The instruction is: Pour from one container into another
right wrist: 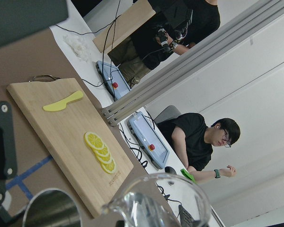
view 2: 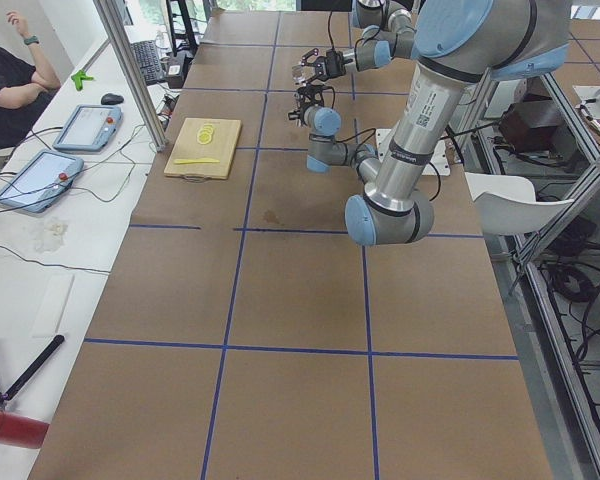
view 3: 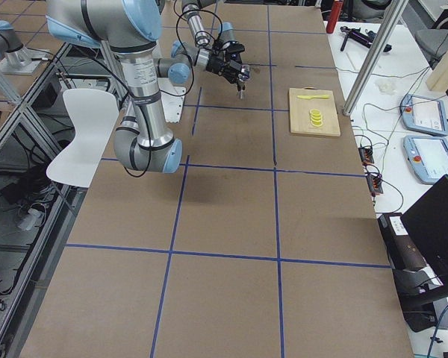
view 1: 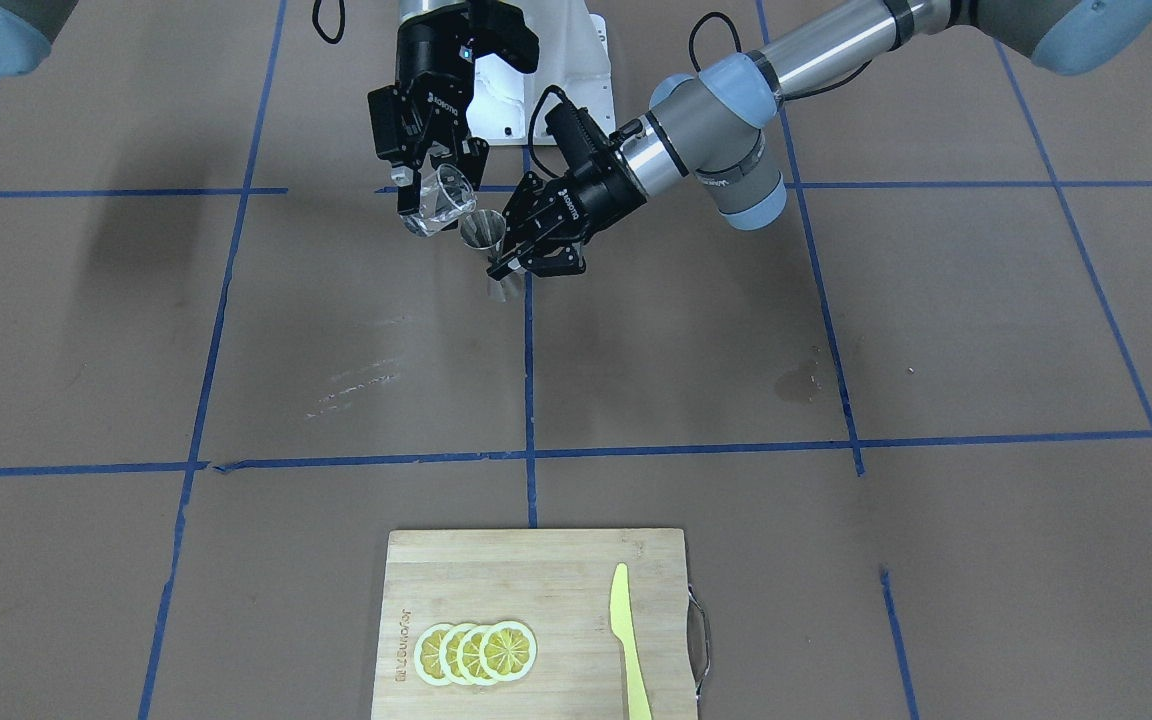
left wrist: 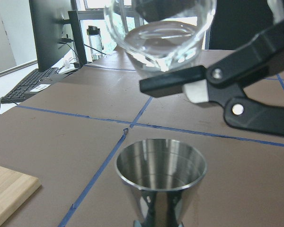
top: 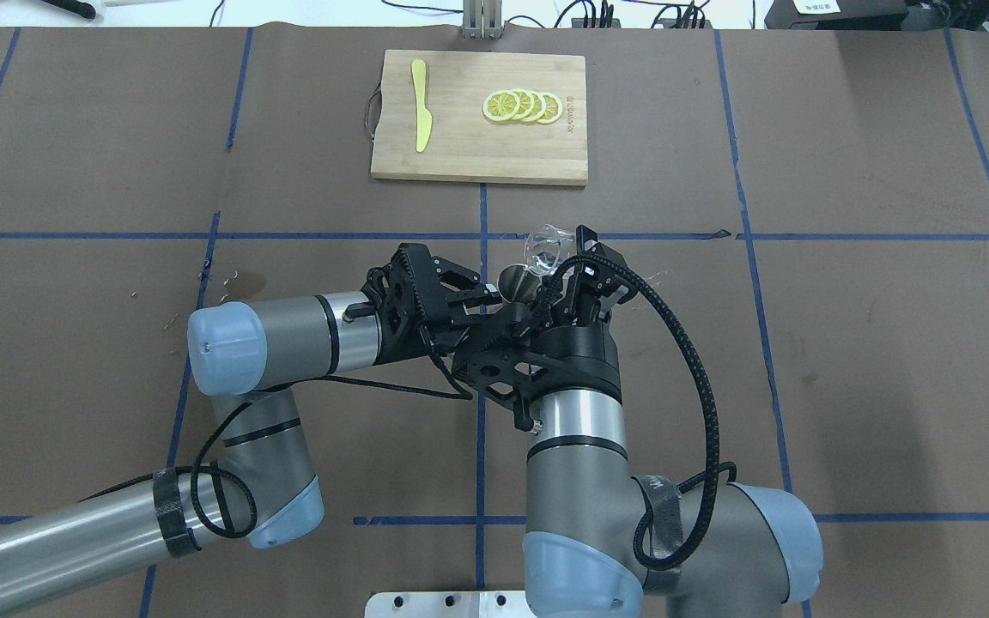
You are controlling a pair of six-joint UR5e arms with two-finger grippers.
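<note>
The clear cup (view 1: 442, 199) hangs tilted in my right gripper (view 1: 433, 192), which is shut on it; its rim leans toward the steel jigger (view 1: 484, 232). My left gripper (view 1: 502, 263) is shut on the jigger's lower part and holds it upright above the table. In the overhead view the cup (top: 545, 247) sits just right of and beyond the jigger (top: 513, 281). The left wrist view shows the jigger's open mouth (left wrist: 161, 166) directly below the tipped cup (left wrist: 161, 33). I cannot tell whether anything is in the cup.
A wooden cutting board (view 1: 496, 570) lies at the table's far edge from the robot, with several lemon slices (view 1: 476, 652) and a yellow knife (view 1: 626, 640) on it. Blue tape lines cross the brown table. Operators sit beyond the board's side.
</note>
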